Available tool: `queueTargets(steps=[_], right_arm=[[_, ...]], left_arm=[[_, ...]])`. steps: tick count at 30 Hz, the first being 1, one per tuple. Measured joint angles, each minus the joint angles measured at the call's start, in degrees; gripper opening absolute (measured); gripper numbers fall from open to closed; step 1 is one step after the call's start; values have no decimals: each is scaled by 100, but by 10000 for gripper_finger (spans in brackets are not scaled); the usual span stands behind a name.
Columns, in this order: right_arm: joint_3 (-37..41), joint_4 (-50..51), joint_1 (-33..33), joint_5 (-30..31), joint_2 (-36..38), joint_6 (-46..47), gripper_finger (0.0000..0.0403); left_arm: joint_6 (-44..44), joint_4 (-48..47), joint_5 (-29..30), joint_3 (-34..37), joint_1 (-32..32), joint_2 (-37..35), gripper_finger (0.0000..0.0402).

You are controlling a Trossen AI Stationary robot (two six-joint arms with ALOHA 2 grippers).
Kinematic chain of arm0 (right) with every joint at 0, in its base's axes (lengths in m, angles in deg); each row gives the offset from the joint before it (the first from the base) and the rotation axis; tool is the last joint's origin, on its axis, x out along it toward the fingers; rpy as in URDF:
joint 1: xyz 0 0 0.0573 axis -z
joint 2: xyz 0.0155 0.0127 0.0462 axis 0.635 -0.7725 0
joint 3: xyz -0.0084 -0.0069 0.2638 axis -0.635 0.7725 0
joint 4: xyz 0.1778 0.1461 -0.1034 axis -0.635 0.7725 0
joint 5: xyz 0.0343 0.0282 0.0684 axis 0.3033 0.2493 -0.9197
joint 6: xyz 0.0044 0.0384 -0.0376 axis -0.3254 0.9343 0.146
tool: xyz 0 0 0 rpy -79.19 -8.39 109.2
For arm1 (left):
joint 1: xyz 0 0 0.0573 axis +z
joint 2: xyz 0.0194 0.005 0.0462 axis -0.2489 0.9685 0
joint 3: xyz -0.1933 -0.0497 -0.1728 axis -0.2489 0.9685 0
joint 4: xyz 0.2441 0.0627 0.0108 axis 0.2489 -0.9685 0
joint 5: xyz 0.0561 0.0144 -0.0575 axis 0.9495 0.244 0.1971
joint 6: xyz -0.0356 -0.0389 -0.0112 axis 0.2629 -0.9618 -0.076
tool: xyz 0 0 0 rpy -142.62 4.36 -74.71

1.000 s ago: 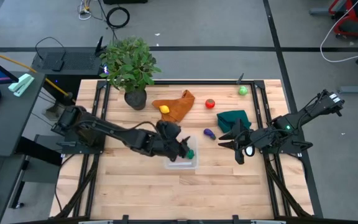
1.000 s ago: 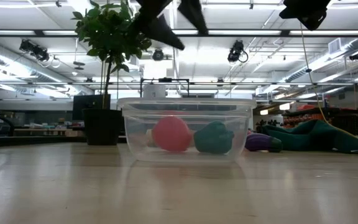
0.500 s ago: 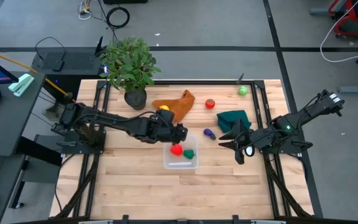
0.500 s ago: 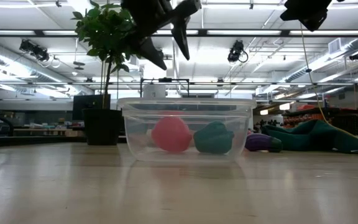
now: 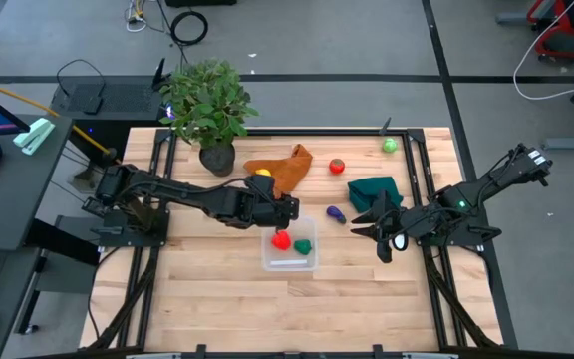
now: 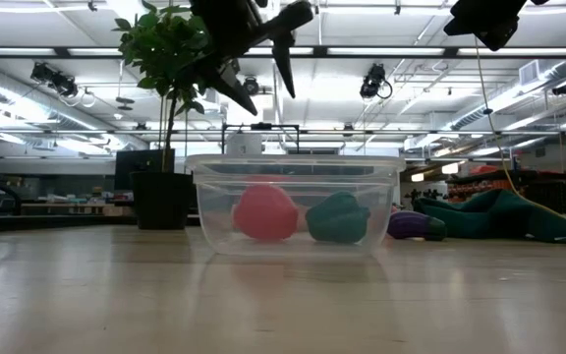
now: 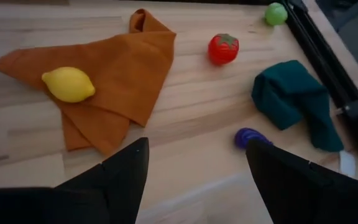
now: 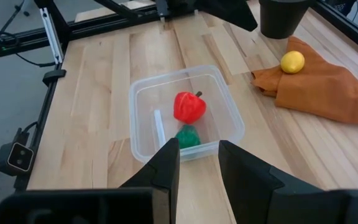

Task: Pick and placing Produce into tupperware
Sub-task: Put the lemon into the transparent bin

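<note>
Left claw (image 5: 289, 210), fingers spread and empty, above the tupperware (image 5: 289, 261) holding two produce pieces on the wooden table (image 5: 207, 299). Right claw (image 5: 359, 223) spread, waiting beside the green cloth (image 5: 375, 190). Grey floor surrounds.

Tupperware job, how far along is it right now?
Done: a red piece and a green piece lie in the tupperware. In hand: nothing; the left pincer is open beside it. Left: lemon, tomato, purple piece, green ball.

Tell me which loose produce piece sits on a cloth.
The yellow lemon, resting on the orange cloth; the tomato, purple piece and green ball lie on bare wood.
</note>
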Motion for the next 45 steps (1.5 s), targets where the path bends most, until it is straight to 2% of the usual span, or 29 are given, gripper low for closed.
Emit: queueTargets(steps=[12,19,23,28,32,36,40,45], right_arm=[[0,-2,0,0,0,37,77],[0,2,0,-7,0,106,77],[-1,25,1,-9,2,-52,77],[-4,248,4,-28,18,-181,77],[-4,404,4,-107,53,-354,77],[-4,388,4,-118,85,-614,77],[-4,393,7,-118,104,-784,77],[-4,396,7,-118,105,-977,77]], left_arm=[[2,207,-12,0,-1,2,274],[-57,36,-240,7,-22,131,270],[-850,-352,-272,12,-76,272,253],[-1850,-496,31,5,-163,430,226],[-2276,-569,254,4,-38,529,208],[-2743,-606,210,4,158,731,194],[-3078,-604,-100,4,357,926,196],[-3370,-604,-303,4,601,997,230]])
